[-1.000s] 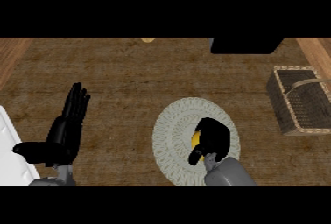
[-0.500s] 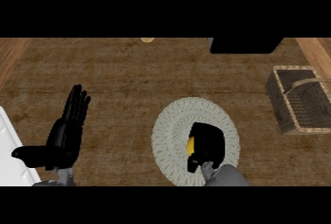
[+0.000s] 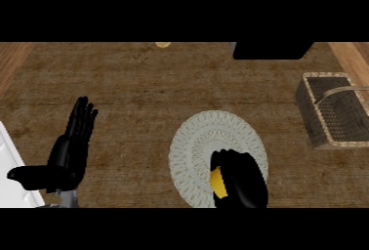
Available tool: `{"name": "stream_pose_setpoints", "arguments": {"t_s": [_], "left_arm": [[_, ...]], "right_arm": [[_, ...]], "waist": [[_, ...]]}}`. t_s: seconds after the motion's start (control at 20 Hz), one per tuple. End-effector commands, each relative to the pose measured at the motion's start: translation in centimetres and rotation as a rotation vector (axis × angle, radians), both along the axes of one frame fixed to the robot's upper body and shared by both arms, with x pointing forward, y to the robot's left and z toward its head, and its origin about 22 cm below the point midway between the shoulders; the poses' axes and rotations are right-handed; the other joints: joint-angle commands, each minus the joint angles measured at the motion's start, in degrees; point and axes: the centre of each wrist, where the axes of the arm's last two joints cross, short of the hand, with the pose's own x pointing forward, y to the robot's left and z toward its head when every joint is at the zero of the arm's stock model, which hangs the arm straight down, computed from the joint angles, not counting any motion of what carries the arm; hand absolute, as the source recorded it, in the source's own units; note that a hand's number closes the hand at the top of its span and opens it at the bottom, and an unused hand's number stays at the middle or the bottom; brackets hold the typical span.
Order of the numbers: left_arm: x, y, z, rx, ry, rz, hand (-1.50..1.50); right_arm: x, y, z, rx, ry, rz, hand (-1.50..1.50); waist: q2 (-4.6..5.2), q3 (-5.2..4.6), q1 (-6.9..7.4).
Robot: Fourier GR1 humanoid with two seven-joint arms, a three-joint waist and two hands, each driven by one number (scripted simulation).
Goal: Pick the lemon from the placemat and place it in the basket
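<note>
A dark brown, coarse-grained worktop (image 3: 144, 88) fills the view, with paler wooden strips along its far left and far right edges. At the near left corner a white slab-like shape (image 3: 14, 180) cuts in; what it is cannot be told. Just right of it the left robot hand (image 3: 69, 151) shows at the near left, released, fingers straight and pointing toward the far side, thumb out to the left, holding nothing.

At the far edge, left of centre, lies a small pale yellowish thing (image 3: 163, 44), too small to name. Right of it a black block (image 3: 272, 50) sits against the far edge.

Near the middle lies the round, pale grey woven placemat (image 3: 209, 134). On its near right part is the yellow lemon (image 3: 216, 183), only a strip of it showing. The right robot hand (image 3: 241, 178) is curled over it from the right, grasping the lemon, which is still over the placemat.

Well apart, at the far right, stands the brown wicker basket (image 3: 317, 114) with an arched handle.
</note>
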Motion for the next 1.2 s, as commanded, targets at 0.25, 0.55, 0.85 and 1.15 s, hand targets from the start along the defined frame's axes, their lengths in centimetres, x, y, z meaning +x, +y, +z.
{"name": "stream_pose_setpoints", "arguments": {"t_s": [0.25, 0.55, 0.85, 1.15], "left_arm": [[-0.4, -0.2, -0.7, -0.017, 0.014, 0.003, 0.00], [0.5, 0.4, 0.5, -0.013, 0.010, 0.004, 0.00], [0.4, 1.4, 0.7, 0.016, 0.006, 0.005, 0.00], [-0.3, 0.5, -0.4, 0.002, 0.006, 0.002, 0.00]], "right_arm": [[-5.5, -2.2, 10.1, 0.419, -0.248, 0.036, 1.50], [-10.9, -5.5, 16.7, 0.536, -0.326, 0.030, 1.50], [-10.5, -6.1, 18.8, 0.519, -0.311, -0.080, 1.50], [-9.0, -8.2, 19.9, 0.335, -0.361, -0.199, 1.50]], "waist": [[-0.17, 0.00, -0.84], [-0.05, 0.00, -0.66], [-0.07, -0.07, -0.43], [0.03, -0.01, -0.42]]}}
